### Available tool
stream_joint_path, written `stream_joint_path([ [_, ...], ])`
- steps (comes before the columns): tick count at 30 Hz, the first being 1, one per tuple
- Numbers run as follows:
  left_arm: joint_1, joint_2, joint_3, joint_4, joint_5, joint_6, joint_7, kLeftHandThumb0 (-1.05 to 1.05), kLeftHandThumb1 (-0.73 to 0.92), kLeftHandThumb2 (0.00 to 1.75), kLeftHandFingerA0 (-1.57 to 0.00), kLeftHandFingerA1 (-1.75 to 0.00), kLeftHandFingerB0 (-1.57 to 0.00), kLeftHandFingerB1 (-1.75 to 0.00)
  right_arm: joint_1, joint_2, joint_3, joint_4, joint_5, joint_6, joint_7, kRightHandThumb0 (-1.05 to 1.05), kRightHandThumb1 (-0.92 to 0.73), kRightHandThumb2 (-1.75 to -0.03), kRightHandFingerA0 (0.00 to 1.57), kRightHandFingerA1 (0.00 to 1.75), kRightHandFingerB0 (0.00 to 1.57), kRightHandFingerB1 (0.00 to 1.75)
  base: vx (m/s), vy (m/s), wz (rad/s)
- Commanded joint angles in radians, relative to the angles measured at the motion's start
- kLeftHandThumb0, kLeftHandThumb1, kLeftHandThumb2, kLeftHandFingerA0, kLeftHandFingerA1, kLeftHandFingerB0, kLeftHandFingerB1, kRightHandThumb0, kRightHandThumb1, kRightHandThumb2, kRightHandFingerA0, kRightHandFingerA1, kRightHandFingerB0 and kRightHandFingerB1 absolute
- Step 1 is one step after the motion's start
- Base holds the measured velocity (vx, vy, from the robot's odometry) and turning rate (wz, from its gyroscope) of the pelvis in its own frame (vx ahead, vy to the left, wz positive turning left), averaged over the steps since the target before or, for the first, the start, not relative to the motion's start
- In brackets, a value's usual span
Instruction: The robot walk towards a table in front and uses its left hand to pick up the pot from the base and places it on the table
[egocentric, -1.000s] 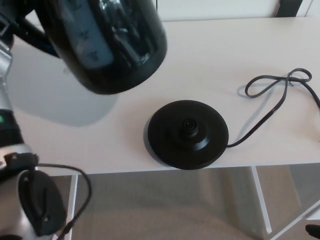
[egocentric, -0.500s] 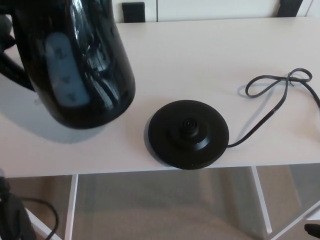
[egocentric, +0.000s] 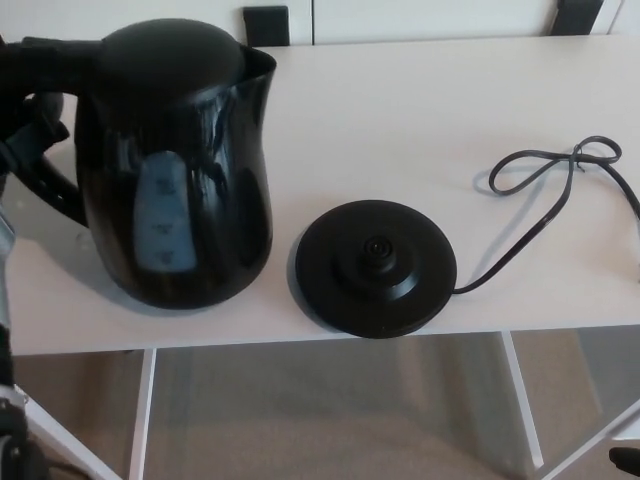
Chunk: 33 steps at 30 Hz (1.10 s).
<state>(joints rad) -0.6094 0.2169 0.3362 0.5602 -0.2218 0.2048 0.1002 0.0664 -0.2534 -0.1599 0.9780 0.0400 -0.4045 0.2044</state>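
The black pot (egocentric: 175, 160), an electric kettle with a pale water window, stands upright on the white table (egocentric: 400, 110) at the left. Its round black base (egocentric: 375, 267) lies bare to the right of it, near the table's front edge, with a small gap between them. My left hand (egocentric: 28, 125) shows only partly at the picture's left edge, closed around the pot's handle (egocentric: 55, 190). Most of the hand is cut off by the frame. My right hand does not show.
The base's black cord (egocentric: 555, 180) runs right and loops on the table top. Dark chair backs (egocentric: 265, 22) show behind the far edge. White table legs (egocentric: 140, 410) stand below over grey floor. A small dark shape (egocentric: 626, 462) sits in the bottom right corner.
The pot has come down from a tilted, lifted position and moved left; it now stands upright on the table beside the base. My left forearm has dropped mostly out of view.
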Motion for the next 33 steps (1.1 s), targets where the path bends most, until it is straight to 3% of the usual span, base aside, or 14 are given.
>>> stream_joint_path([
  [1,0.036,-0.011,-0.040,-0.023,0.034,-0.099,-0.031,-0.20,0.84,0.64,-0.95,-1.50,-0.71,-1.02,0.011,-0.007,0.004,-0.015,-0.004,0.019,-0.005,-0.62,-0.56,-0.58,0.83,0.47,0.63,0.43,0.00,0.000,0.00],
  [4,0.053,-0.021,-0.050,-0.039,0.033,-0.106,-0.030,-0.23,0.83,0.68,-0.96,-1.47,-0.76,-0.80,0.017,-0.006,0.006,-0.024,-0.004,0.027,-0.008,-0.62,-0.55,-0.58,0.83,0.47,0.64,0.42,0.00,0.000,0.00],
  [5,0.055,-0.023,-0.049,-0.044,0.027,-0.104,-0.033,-0.29,0.78,0.64,-0.98,-0.97,-0.63,-0.44,0.018,-0.006,0.007,-0.027,-0.006,0.027,-0.010,-0.62,-0.56,-0.58,0.84,0.48,0.64,0.43,0.00,0.000,0.00],
  [6,0.059,-0.025,-0.047,-0.052,0.020,-0.100,-0.036,-0.29,0.78,0.64,-0.98,-0.97,-0.63,-0.44,0.019,-0.006,0.010,-0.030,-0.008,0.026,-0.012,-0.62,-0.56,-0.58,0.84,0.48,0.64,0.43,0.00,0.000,0.00],
  [7,0.060,-0.025,-0.044,-0.060,0.004,-0.093,-0.057,-0.34,0.67,0.60,-0.69,-0.52,-0.42,-0.34,0.017,-0.007,0.011,-0.033,-0.009,0.029,-0.014,-0.61,-0.55,-0.58,0.84,0.48,0.64,0.43,0.00,0.000,0.00],
  [8,0.061,-0.025,-0.039,-0.070,-0.014,-0.085,-0.081,-0.34,0.67,0.60,-0.69,-0.52,-0.42,-0.34,0.015,-0.007,0.012,-0.036,-0.010,0.033,-0.015,-0.61,-0.55,-0.58,0.84,0.48,0.64,0.43,0.00,0.000,0.00],
  [9,0.062,-0.015,-0.033,-0.080,-0.067,-0.074,-0.181,-0.41,0.54,0.64,-0.13,-0.32,-0.12,-0.31,0.014,-0.010,0.016,-0.039,-0.016,0.032,-0.020,-0.61,-0.57,-0.59,0.84,0.48,0.63,0.43,0.00,0.000,0.00],
  [10,0.056,0.002,-0.042,-0.075,-0.067,-0.067,-0.216,-0.49,0.37,0.71,0.00,-0.11,0.00,-0.17,0.011,-0.010,0.014,-0.040,-0.011,0.037,-0.017,-0.60,-0.55,-0.58,0.84,0.48,0.63,0.43,0.00,0.000,0.00],
  [12,0.047,0.032,-0.061,-0.064,-0.055,-0.057,-0.263,-0.58,0.39,0.69,0.00,0.00,0.00,-0.05,0.007,-0.011,0.009,-0.041,-0.001,0.043,-0.010,-0.60,-0.55,-0.58,0.84,0.47,0.63,0.43,0.00,0.000,0.00],
  [14,0.041,0.080,-0.096,-0.043,-0.017,-0.055,-0.313,-0.66,0.42,0.74,0.00,0.00,0.00,-0.02,0.006,-0.009,0.004,-0.039,0.007,0.035,-0.005,-0.62,-0.55,-0.58,0.84,0.48,0.64,0.43,0.00,0.000,0.00],
  [15,0.040,0.096,-0.107,-0.037,-0.012,-0.049,-0.336,-0.64,0.47,0.54,0.00,0.00,0.00,-0.01,0.006,-0.009,0.005,-0.038,0.007,0.030,-0.004,-0.62,-0.55,-0.58,0.83,0.49,0.64,0.43,0.00,0.000,0.00],
  [30,0.019,0.260,-0.168,0.068,-0.029,0.017,-0.560,-0.67,0.40,0.54,0.00,0.00,0.00,-0.01,0.001,-0.021,0.018,-0.041,-0.012,0.027,-0.016,-0.58,-0.53,-0.58,0.81,0.48,0.65,0.43,0.00,0.000,0.00],
  [31,0.030,0.293,-0.176,0.082,-0.010,-0.003,-0.583,-0.66,0.40,0.77,0.00,0.00,0.00,0.00,0.004,-0.022,0.017,-0.046,-0.011,0.028,-0.016,-0.56,-0.50,-0.57,0.84,0.50,0.66,0.44,0.00,0.000,0.00],
  [33,0.031,0.309,-0.183,0.095,-0.004,-0.016,-0.597,-0.66,0.40,0.77,0.00,0.00,0.00,0.00,0.006,-0.022,0.016,-0.049,-0.010,0.029,-0.015,-0.56,-0.50,-0.57,0.84,0.50,0.66,0.44,0.00,0.000,0.00],
])
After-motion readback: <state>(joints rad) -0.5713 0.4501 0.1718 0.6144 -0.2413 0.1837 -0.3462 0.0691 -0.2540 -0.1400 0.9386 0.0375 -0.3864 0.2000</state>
